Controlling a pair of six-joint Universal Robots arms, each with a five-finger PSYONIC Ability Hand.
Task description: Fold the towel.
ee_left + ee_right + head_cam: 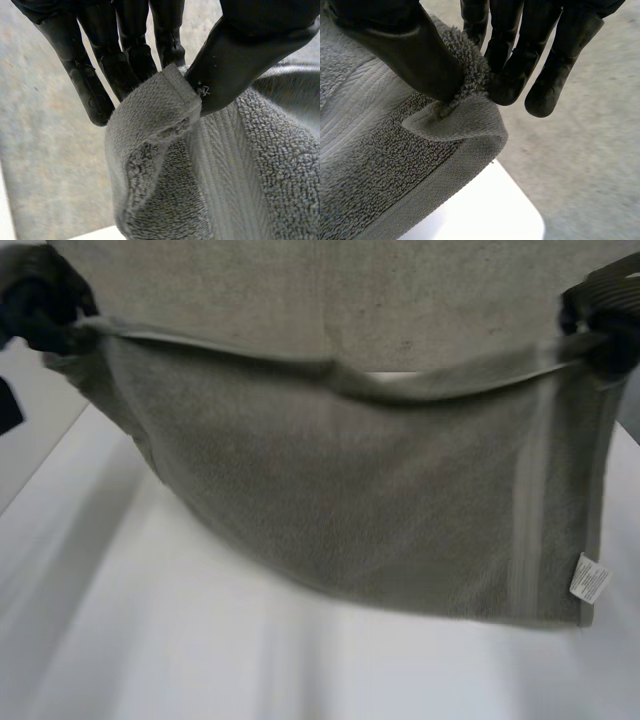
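Observation:
A grey-green terry towel [360, 490] hangs in the air above the white table [200, 660], stretched between both hands by its upper edge. My left hand [40, 310] pinches the upper left corner; in the left wrist view the thumb [240, 55] presses the towel corner [155, 105] against the fingers [125, 60]. My right hand [610, 335] pinches the upper right corner; in the right wrist view the thumb [410, 50] clamps the hem [455, 120] against the fingers [520, 65]. A white care label [590, 578] hangs at the lower right corner.
Beyond the table lies a speckled grey floor [350, 290]. The rounded table corner [520, 210] shows under my right hand. The table's front part lies bare below the hanging towel.

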